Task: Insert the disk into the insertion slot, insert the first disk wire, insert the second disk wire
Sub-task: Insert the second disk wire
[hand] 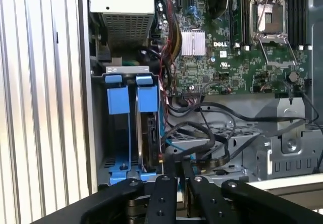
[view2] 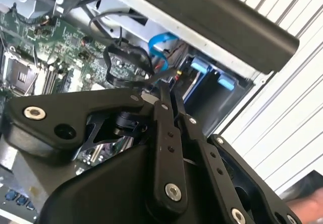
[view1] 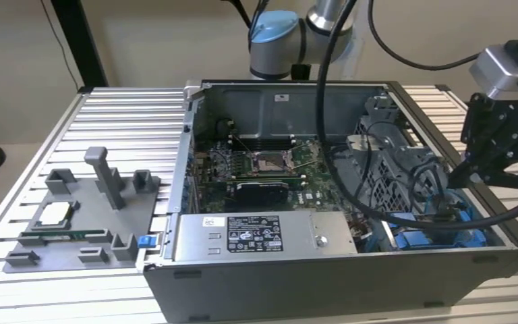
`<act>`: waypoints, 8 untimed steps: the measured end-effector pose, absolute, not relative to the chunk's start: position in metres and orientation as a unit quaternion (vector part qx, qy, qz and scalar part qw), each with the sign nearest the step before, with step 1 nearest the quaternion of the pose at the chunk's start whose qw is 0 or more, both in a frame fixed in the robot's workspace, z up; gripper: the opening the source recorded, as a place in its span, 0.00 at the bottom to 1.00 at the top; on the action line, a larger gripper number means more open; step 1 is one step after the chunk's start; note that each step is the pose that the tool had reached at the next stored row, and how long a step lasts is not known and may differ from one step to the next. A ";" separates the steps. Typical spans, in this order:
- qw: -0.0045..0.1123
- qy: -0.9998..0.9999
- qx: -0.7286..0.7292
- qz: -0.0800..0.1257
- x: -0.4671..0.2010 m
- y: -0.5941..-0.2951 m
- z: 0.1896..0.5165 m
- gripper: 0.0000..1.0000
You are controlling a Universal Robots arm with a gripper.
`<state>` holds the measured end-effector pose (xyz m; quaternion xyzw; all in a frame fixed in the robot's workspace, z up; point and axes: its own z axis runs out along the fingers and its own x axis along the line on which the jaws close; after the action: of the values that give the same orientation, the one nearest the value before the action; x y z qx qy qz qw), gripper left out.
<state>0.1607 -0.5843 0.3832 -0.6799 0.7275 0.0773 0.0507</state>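
The end effector [hand: 177, 159], fingers pressed together on a black wire [hand: 202, 133], hangs over the blue-railed insertion slot [hand: 128, 133] (the disk [hand: 150, 133] sits edgewise inside it) in the open computer case [view1: 331, 283].

- Open PC case [view1: 331, 270] sits on worktop [view1: 124, 111], twd exterior view's right.
- Fixture tray [view1: 70, 229] on worktop, just left of case.
- In case: power-supply box [view1: 259, 236] along near wall; motherboard [view1: 268, 172] behind it.
- Insertion slot [view1: 434, 233] at near right corner, right of power-supply box; disk [hand: 149, 133] in slot.
- Gripper [view1: 502, 172] over case's right edge, above slot.
- Arm base [view1: 282, 40] behind case, far side.
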 end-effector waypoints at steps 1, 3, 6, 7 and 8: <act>0.051 0.727 -0.680 0.077 0.157 -0.585 0.383 0.00; 0.051 0.727 -0.680 0.077 0.150 -0.586 0.383 0.00; 0.052 0.726 -0.682 0.076 0.140 -0.587 0.383 0.00; 0.052 0.725 -0.682 0.076 0.138 -0.588 0.384 0.00; 0.052 0.724 -0.683 0.076 0.137 -0.589 0.384 0.00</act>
<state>0.1367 -0.5889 0.3835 -0.6832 0.7244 0.0759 0.0518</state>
